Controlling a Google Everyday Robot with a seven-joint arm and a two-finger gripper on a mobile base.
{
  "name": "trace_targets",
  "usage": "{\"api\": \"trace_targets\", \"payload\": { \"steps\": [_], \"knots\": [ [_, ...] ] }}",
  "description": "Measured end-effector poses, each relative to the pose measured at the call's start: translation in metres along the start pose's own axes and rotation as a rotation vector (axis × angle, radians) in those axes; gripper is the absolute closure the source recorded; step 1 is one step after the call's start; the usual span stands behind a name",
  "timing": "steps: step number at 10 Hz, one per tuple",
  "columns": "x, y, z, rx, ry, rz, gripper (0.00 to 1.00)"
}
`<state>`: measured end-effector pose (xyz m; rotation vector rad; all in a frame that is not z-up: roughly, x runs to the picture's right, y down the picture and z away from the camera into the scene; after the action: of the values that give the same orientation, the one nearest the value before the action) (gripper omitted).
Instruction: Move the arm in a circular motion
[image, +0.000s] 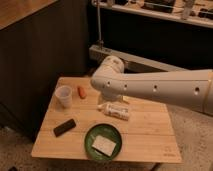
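Note:
The arm (155, 89) is thick and off-white, with small dark dots along its side. It reaches in from the right edge over the wooden table (145, 132). Its rounded elbow joint (108, 70) hangs above the table's back middle. The gripper (115, 97) sits under the arm's left end, mostly hidden by it, well above a small white bottle (115, 110) that lies on its side on the table.
On the table are a clear plastic cup (63, 96) at the left, an orange carrot-like piece (81, 92) beside it, a dark flat bar (65, 127) at the front left, and a green plate (103, 142) holding a pale sponge (104, 145). A dark cabinet (40, 55) stands behind.

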<state>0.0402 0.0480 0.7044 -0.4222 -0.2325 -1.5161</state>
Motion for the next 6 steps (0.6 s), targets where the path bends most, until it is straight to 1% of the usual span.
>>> {"api": "trace_targets", "payload": {
  "steps": [1, 2, 3, 5, 6],
  "knots": [
    [0.003, 0.000, 0.001, 0.003, -0.001, -0.001, 0.20],
    [0.004, 0.000, 0.000, 0.021, -0.002, -0.010, 0.20],
    [0.009, -0.002, -0.002, 0.065, 0.004, -0.024, 0.20],
    [0.030, -0.006, -0.003, 0.108, 0.021, -0.045, 0.20],
    [0.060, -0.007, -0.003, 0.136, 0.037, -0.056, 0.20]
  ]
}}
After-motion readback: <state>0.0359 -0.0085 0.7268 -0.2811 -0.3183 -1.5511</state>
